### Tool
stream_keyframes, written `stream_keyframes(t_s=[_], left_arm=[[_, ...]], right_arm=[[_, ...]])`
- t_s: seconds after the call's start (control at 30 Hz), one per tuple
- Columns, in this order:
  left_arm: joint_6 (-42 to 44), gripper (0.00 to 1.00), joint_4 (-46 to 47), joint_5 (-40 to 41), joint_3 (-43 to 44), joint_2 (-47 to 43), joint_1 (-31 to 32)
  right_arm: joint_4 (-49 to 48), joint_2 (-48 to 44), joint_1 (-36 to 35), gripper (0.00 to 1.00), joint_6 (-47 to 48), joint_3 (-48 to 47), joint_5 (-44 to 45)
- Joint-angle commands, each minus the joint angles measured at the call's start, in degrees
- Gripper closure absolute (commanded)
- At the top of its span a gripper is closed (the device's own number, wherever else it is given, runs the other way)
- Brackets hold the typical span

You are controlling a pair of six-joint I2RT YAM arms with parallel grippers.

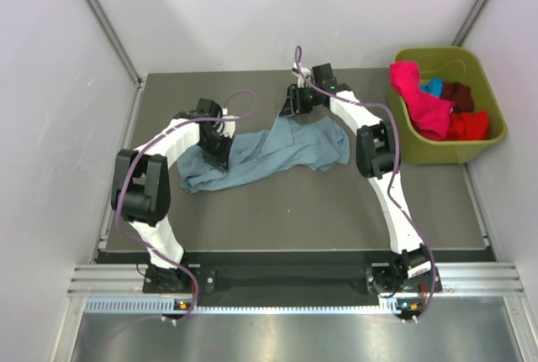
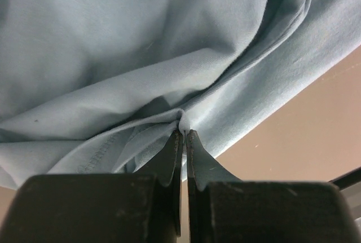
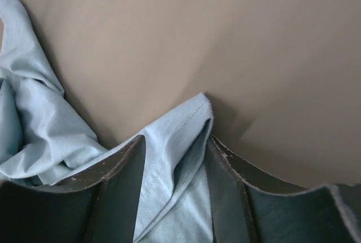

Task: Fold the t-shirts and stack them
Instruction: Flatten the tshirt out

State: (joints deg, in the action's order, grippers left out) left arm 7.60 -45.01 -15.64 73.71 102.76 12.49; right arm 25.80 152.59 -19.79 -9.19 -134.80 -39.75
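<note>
Bright even light, soft shadows; the left gripper [image 2: 184, 133] looms dark and blurred.

The grey-blue t-shirt [image 1: 269, 154] is soft matt cloth in a fine knit, creased, with a stitched hem. The tabletop [image 1: 336, 211] is smooth, matt brown-grey. At 2 o'clock the bin [image 1: 492, 106] is smooth olive plastic with a faint sheen; the tees [image 1: 420, 102] in it are matt cloth. The left hand [image 2: 181, 136] is smooth matt black; the right hand [image 3: 175, 141] is black, scuffed with pale specks. At 6 o'clock a ribbed metal rail [image 1: 294, 282] borders a glossy steel sheet [image 1: 294, 337].
</note>
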Motion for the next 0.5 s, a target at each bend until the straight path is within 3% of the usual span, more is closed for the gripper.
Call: stream_keyframes(t_s=[0.0, 0.23, 0.4, 0.43, 0.47], left_arm=[[0.31, 1.0, 0.1, -1.06, -0.85, -0.1, 0.6], [0.31, 1.0, 0.1, -0.8, -1.2, -0.1, 1.31], [0.23, 1.0, 0.19, -0.88, -1.64, 0.07, 1.92], [0.23, 1.0, 0.1, -0.88, -1.64, 0.07, 2.1], [0.14, 1.0, 0.1, -0.88, -1.56, -0.02, 2.19]], right_arm=[[-1.63, 1.57, -0.86, 0.53, -0.12, -1.78, 0.81], [-2.77, 2.79, -0.86, 0.53, -0.48, -3.27, 2.22], [-3.65, 3.85, -0.86, 0.62, -1.44, -4.68, 2.57], [-3.65, 4.03, -0.86, 0.68, -1.44, -4.68, 2.48], [-3.57, 3.94, -0.86, 0.91, -1.53, -4.68, 3.0]])
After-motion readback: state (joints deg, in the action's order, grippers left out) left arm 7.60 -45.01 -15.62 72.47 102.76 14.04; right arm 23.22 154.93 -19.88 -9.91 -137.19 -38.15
